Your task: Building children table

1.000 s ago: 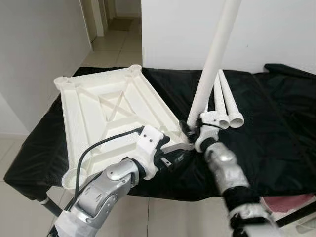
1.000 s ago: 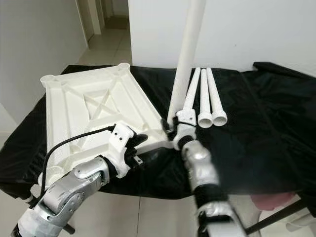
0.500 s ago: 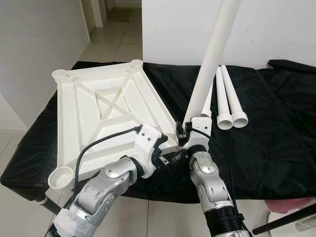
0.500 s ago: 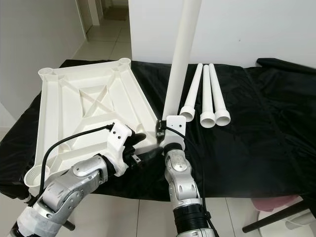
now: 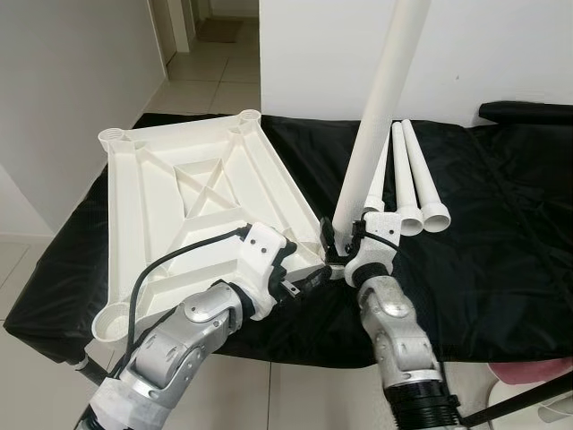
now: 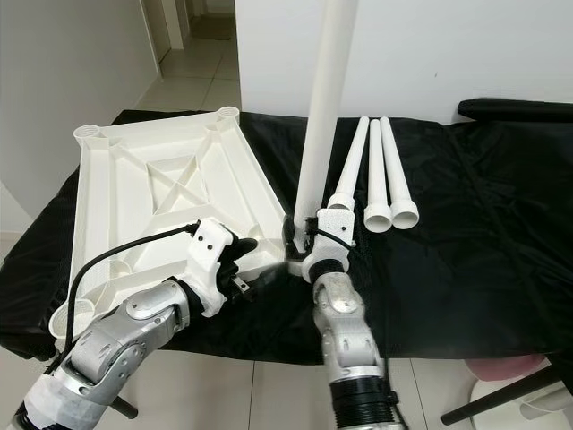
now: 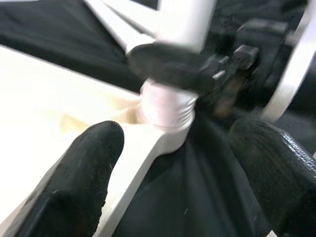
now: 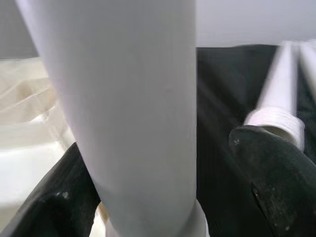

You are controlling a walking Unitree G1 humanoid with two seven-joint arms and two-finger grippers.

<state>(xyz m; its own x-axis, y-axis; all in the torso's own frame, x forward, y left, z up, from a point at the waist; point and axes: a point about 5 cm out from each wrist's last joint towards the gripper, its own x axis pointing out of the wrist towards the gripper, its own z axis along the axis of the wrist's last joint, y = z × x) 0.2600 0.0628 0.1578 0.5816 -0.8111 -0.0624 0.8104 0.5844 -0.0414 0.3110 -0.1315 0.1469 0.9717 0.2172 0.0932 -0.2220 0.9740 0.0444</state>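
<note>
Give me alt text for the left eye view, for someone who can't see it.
The right claw is open around a long white plastic table leg standing upright at the near corner socket of an upturned white plastic tabletop on black cloth. The left claw is beside that corner; three more white legs lie behind.
</note>
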